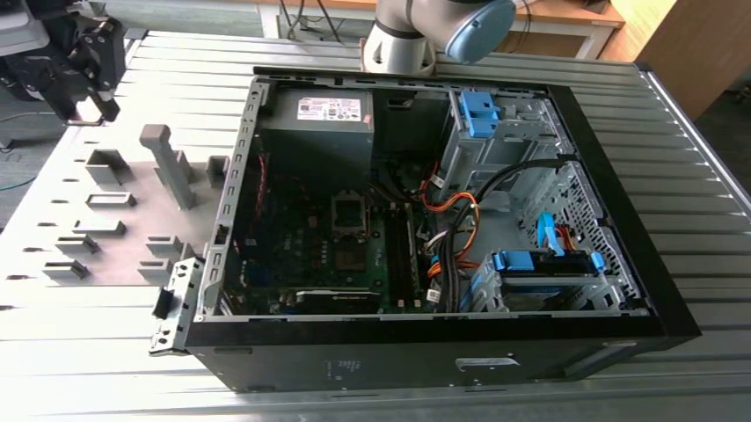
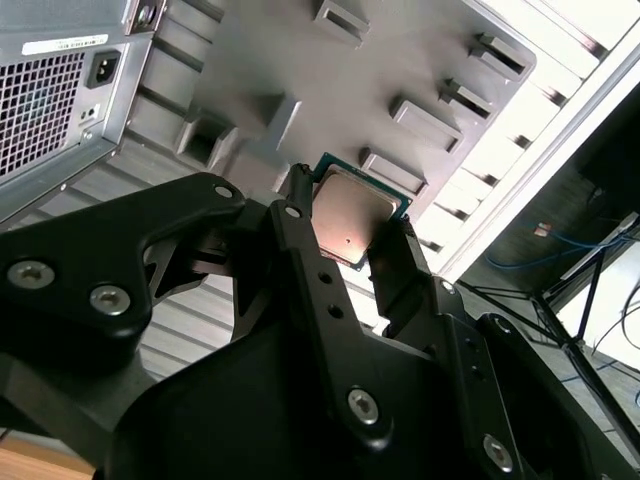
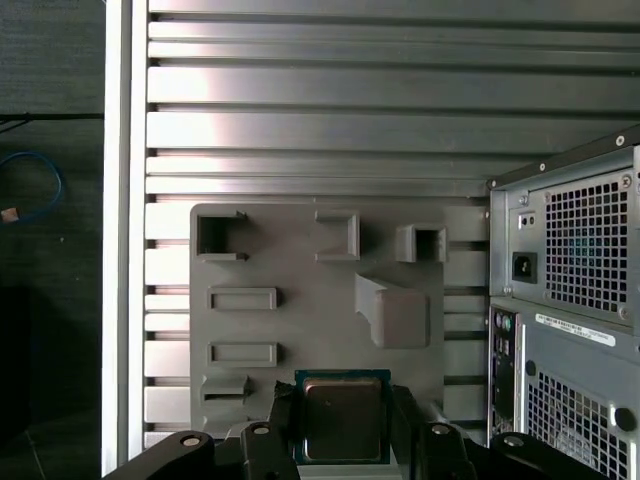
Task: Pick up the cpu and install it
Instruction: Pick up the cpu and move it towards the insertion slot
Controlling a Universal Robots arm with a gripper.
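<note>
Metal slatted table [image 3: 300, 130]; fingers [image 2: 400, 270] clamp cpu [image 2: 350, 212].

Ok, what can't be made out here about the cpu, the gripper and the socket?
cpu underside: faces away from the camera in both wrist views.
cpu side edges: covered by the gripper closed on them, in both wrist views.
socket: too small in the exterior view to tell whether its frame is open or closed.

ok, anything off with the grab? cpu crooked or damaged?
Nothing stands out. In both wrist views the cpu sits square in the gripper, a finger on each side, over the grey holder plate. Its metal top shows no dents or cracks that I can see.
</note>
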